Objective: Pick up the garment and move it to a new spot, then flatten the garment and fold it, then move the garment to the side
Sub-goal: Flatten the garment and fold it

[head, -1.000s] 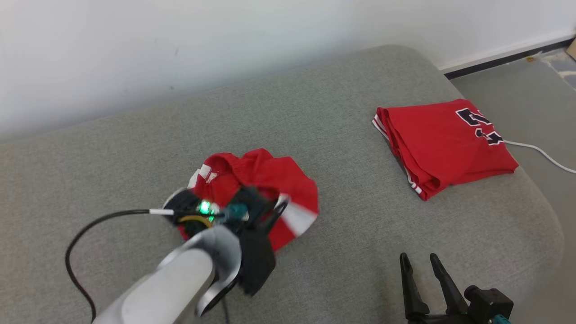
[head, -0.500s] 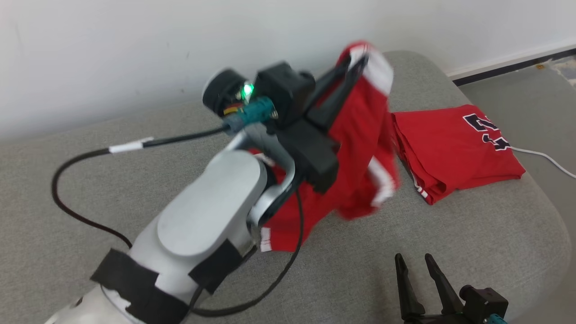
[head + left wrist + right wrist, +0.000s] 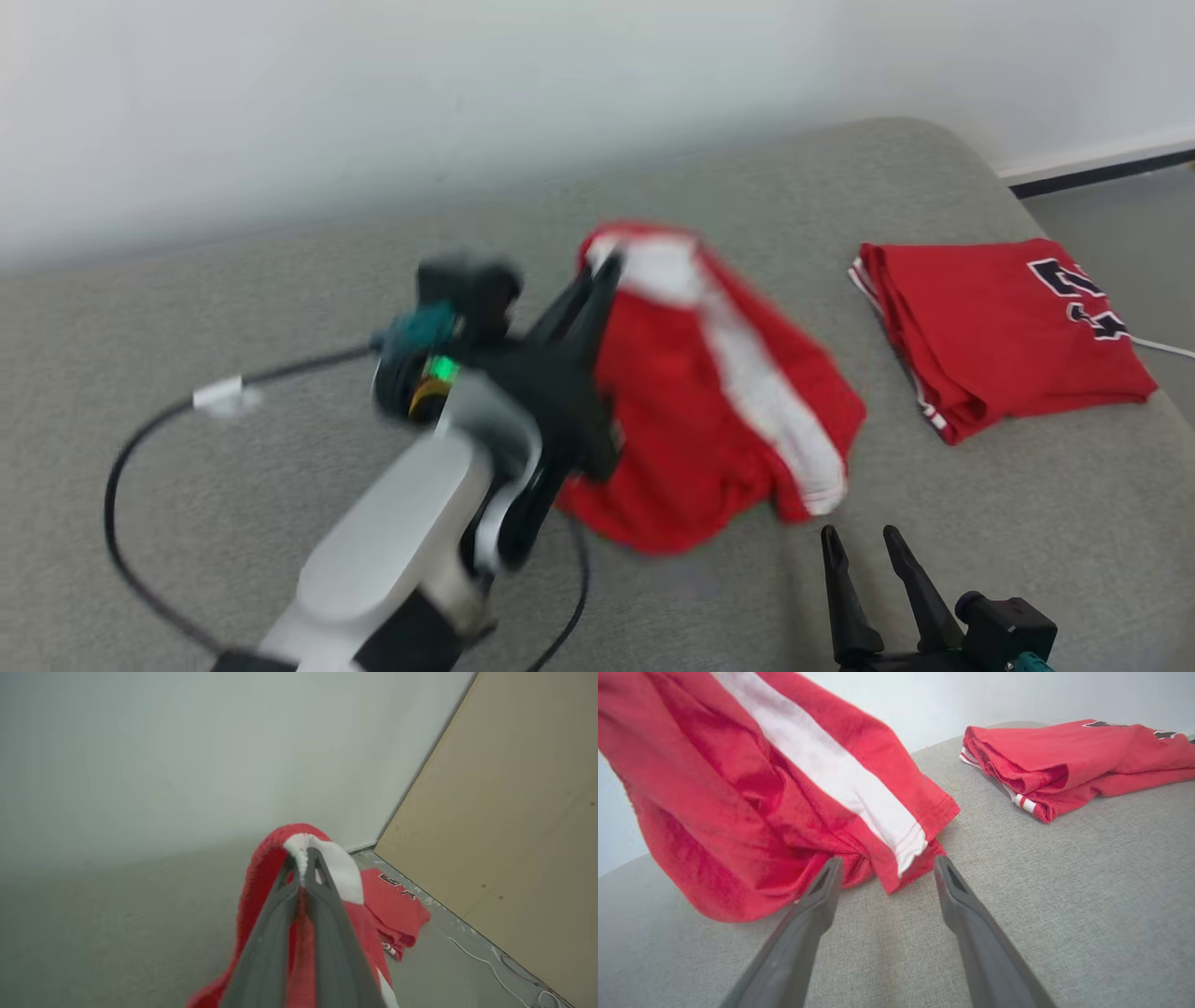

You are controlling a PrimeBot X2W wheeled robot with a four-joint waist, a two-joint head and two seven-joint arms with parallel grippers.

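Left gripper [image 3: 605, 271]: clamped on white-striped edge of red garment [image 3: 709, 411], lifted mid grey cushion [image 3: 233, 280], lower end reaching it | right gripper [image 3: 864, 546]: jaws wide, empty, near hem | folded red jersey [image 3: 999, 327] far right: dark print, unreadable.

A grey upholstered cushion [image 3: 934, 523] is spread across the scene; a folded red jersey [image 3: 999, 327] is laid near its right end.

Grey fabric cushion [image 3: 233, 280], folded red jersey [image 3: 990, 327] with dark lettering lying at its right end, white cable [image 3: 1172, 348] on grey floor [image 3: 1120, 210], white wall [image 3: 373, 112], tan panel [image 3: 514, 812].
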